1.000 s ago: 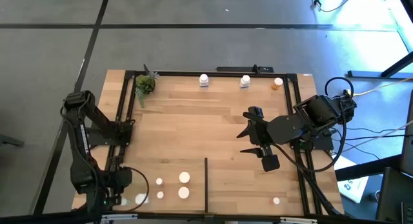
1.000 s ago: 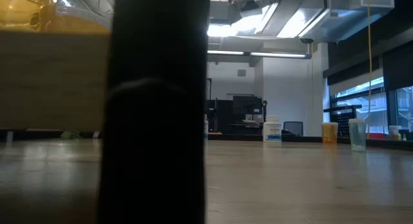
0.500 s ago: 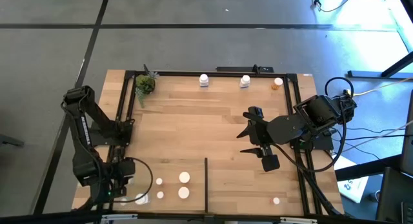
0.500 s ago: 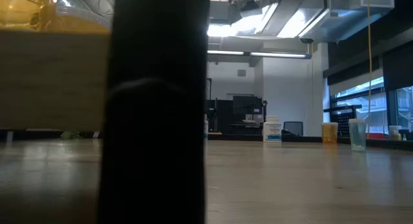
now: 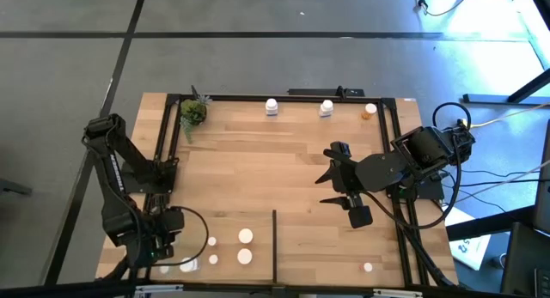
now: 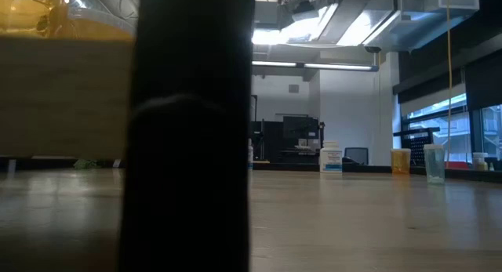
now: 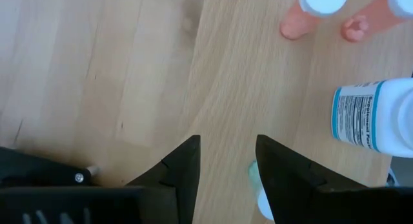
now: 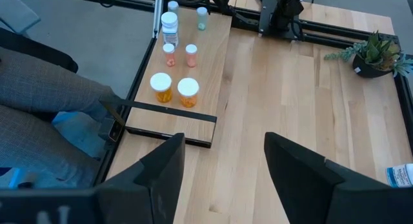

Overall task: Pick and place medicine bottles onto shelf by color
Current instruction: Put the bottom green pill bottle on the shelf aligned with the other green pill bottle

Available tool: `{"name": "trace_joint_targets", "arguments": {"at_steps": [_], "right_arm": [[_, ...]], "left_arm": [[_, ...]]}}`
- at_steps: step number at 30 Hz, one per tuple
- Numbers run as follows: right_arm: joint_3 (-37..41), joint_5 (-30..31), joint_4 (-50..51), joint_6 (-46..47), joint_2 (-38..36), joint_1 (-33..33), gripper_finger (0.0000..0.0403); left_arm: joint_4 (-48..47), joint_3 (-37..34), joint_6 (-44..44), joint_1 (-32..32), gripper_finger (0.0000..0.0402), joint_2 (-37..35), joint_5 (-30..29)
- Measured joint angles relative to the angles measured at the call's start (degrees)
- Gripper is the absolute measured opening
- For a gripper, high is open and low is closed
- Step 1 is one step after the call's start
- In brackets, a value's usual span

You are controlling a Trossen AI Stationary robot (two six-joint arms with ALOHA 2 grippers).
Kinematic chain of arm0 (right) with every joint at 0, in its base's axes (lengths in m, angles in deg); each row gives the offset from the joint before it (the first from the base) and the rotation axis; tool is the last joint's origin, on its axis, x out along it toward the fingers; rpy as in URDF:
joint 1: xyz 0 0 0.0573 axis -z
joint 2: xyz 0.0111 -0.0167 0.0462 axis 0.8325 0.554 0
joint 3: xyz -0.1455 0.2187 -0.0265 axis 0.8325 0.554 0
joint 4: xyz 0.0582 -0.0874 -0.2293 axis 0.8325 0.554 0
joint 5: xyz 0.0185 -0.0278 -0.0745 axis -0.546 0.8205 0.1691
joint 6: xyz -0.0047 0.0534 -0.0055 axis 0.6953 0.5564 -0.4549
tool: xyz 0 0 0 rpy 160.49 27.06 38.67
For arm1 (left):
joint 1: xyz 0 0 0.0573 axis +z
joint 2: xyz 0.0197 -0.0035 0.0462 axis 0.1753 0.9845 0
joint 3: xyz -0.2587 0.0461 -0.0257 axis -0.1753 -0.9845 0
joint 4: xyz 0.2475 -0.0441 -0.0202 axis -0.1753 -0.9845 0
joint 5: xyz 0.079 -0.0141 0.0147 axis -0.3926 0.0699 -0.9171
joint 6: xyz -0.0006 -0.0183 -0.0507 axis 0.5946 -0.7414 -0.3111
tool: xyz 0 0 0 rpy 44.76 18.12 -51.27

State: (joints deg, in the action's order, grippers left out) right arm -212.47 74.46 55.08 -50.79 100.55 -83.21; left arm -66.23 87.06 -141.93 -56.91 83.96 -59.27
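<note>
Medicine bottles (image 8: 170, 23): likely light, rigid, smooth; grasp around the body, below the cap. Left gripper (image 7: 227, 161) at the near-left corner, jaws narrowly parted, empty; right gripper (image 5: 328, 188) beyond the divider strip, jaws wide, empty.

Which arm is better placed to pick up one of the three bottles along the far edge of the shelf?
Right. Its open claw hangs mid-shelf, nearer the far-edge bottles; the left claw sits low at the near-left corner.

Only one label carries print: a white bottle (image 7: 381, 117) in the left wrist view has a blue-edged label with rows of small text (laid out like a facts panel), too fine to read apart from the heading "Supplement Facts". Another white bottle (image 6: 330, 159) in the low view shows a blue band, its wording illegible. No brand, number or sign can be read anywhere.
</note>
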Motion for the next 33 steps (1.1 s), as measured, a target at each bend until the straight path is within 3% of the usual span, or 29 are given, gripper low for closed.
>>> {"name": "trace_joint_targets", "arguments": {"at_steps": [15,33], "right_arm": [[0.0,0.0,0.0,-0.1,0.0,0.0,0.0215],[0.0,0.0,0.0,-0.1,0.0,0.0,0.0215]], "left_arm": [[0.5,-0.1,2.6,1.5,0.0142,6.7,5.8],[2.0,-0.1,5.7,2.2,0.0142,6.9,11.4]]}}
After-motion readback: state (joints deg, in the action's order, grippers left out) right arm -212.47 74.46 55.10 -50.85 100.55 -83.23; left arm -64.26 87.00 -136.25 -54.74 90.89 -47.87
